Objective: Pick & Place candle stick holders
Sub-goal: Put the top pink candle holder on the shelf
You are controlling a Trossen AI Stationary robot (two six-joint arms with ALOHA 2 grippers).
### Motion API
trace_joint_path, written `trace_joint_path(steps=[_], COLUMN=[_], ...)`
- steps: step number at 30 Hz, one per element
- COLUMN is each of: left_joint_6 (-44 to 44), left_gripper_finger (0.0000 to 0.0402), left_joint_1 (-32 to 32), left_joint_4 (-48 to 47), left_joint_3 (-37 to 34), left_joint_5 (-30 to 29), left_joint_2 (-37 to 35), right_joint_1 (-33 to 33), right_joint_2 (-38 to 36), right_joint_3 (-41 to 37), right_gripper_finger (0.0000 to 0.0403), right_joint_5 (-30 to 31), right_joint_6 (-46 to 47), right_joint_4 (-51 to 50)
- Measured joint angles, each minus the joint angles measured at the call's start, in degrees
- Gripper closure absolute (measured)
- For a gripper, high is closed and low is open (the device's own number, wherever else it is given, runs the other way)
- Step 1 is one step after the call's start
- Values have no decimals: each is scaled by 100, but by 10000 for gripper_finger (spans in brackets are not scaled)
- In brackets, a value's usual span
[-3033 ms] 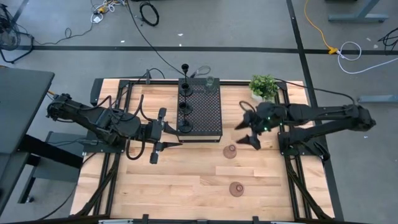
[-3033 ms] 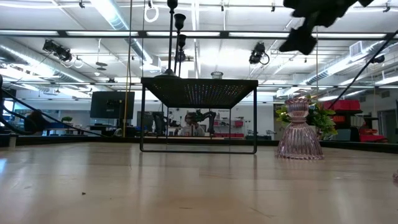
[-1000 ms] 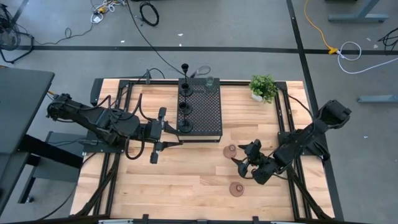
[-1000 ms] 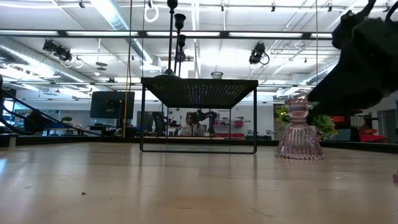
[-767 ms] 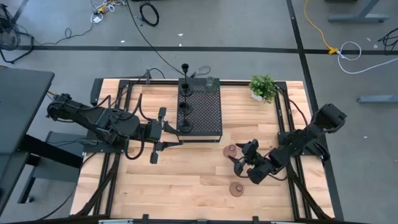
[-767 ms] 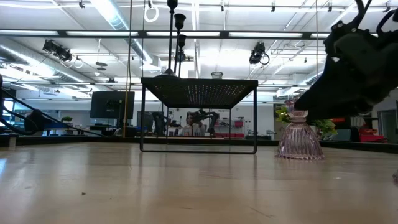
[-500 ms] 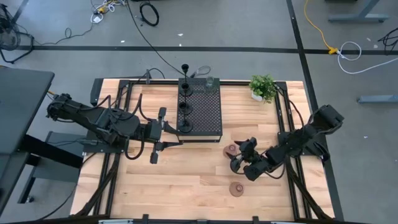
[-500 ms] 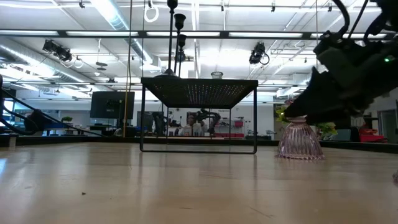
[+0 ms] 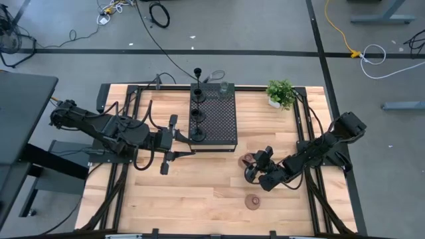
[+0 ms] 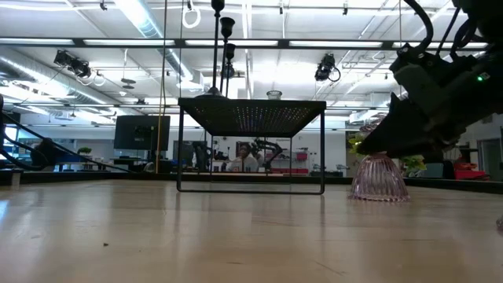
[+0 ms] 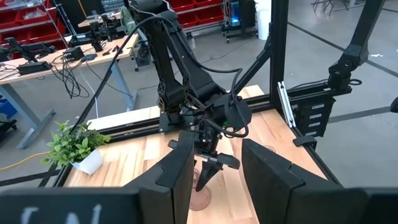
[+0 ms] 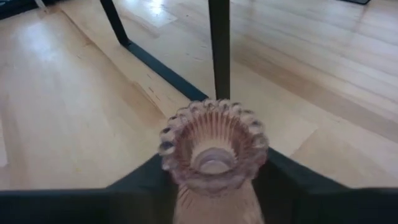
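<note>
A pinkish-brown ribbed candle stick holder (image 9: 246,160) stands on its flared base on the table, just off the black perforated block's (image 9: 216,123) near right corner. It also shows in the low view (image 10: 379,174) and the right wrist view (image 12: 213,146). My right gripper (image 9: 252,167) is open and low, with one finger on each side of the holder's neck; I cannot tell whether they touch it. A second such holder (image 9: 252,201) stands nearer the front edge. Black thin-stemmed holders (image 9: 197,113) stand on the block. My left gripper (image 9: 184,144) waits open at the block's left side.
A small potted plant (image 9: 281,93) stands at the far right. The block stands on thin legs (image 10: 179,149). Black frame rails run along the table's left and right sides (image 9: 309,143). Bare wood lies toward the near edge (image 9: 192,199).
My right gripper has gone toward the table's near edge and down onto the pinkish-brown holder, and its fingers now stand on either side of the holder's neck. The holder has stayed in place.
</note>
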Motion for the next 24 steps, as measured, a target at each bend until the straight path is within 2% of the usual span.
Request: trace_joint_path(steps=[4,16,24], left_joint_6=[-2,-2,-2], left_gripper_finger=[264,264,264], left_joint_1=[0,0,0], left_joint_4=[1,1,2], left_joint_3=[0,0,0], left_joint_5=[1,0,0], left_joint_2=[0,0,0], right_joint_1=[0,25,54], right_joint_2=[0,-97,-1139], right_joint_3=[7,9,9], right_gripper_finger=[293,294,294], right_joint_5=[-53,-277,-671], right_joint_6=[-84,-120,-651], right_joint_4=[15,83,-119])
